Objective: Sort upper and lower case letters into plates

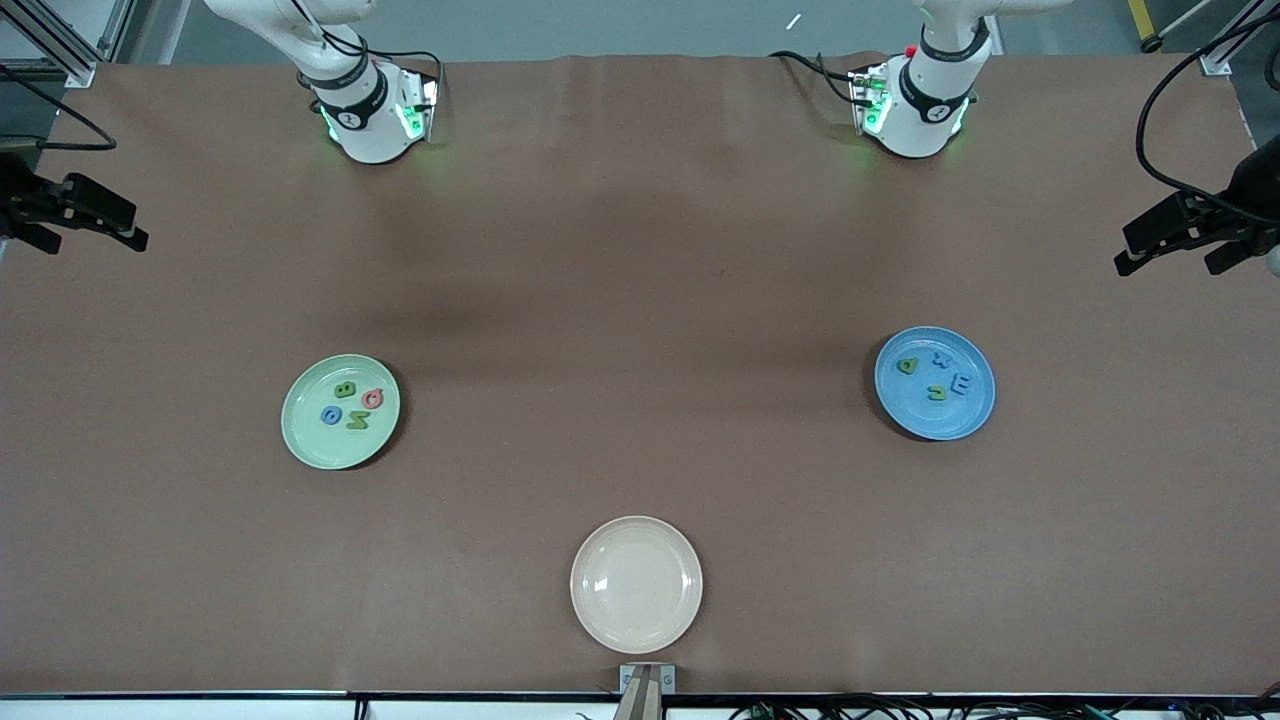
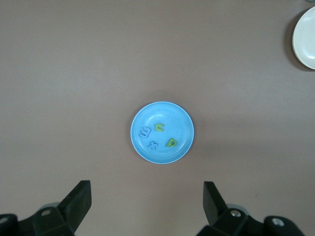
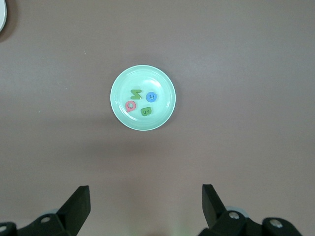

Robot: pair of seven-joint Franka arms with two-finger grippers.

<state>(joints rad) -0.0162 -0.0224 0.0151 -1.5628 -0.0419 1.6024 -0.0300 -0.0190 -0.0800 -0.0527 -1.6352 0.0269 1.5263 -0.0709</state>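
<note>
Right now I judge the sorting finished: the mint green plate [image 1: 340,411], toward the right arm's end of the table, holds four letters [image 3: 141,102], and the blue plate [image 1: 934,383], toward the left arm's end, holds four more [image 2: 157,136]. Nearer the front camera, the cream plate [image 1: 636,585] sits bare. My left gripper [image 2: 146,209] and right gripper [image 3: 145,210] hover high with jaws spread, holding nothing. Next I would only check each letter's case.
</note>
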